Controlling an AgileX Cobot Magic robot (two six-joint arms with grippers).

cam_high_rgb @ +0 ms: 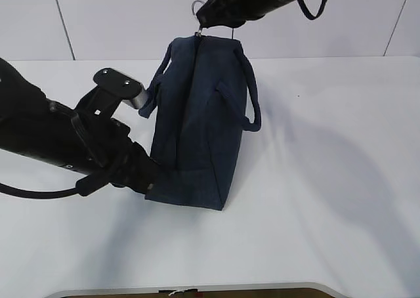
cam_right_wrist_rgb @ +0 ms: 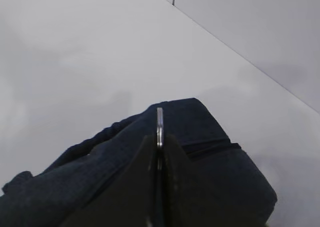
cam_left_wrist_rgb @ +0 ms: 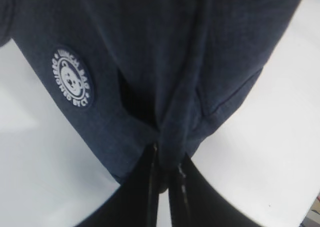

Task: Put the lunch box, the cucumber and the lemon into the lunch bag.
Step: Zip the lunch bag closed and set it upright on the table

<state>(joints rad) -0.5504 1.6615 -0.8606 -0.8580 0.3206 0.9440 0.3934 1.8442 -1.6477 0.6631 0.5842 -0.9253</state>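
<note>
Exterior view: left tool [cam_high_rgb: 149, 180] pinches the lunch bag [cam_high_rgb: 197, 127] low (anchoring it), while right tool [cam_high_rgb: 200, 23] pinches the zipper pull [cam_right_wrist_rgb: 159, 124] to work it

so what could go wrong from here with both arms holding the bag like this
The right gripper is shut on only the thin zipper ring pull; it may slip out. The left gripper pinches a small fold of the lunch bag near its base; the fabric could pull free, letting the upright bag tip or lift off the table.
</note>
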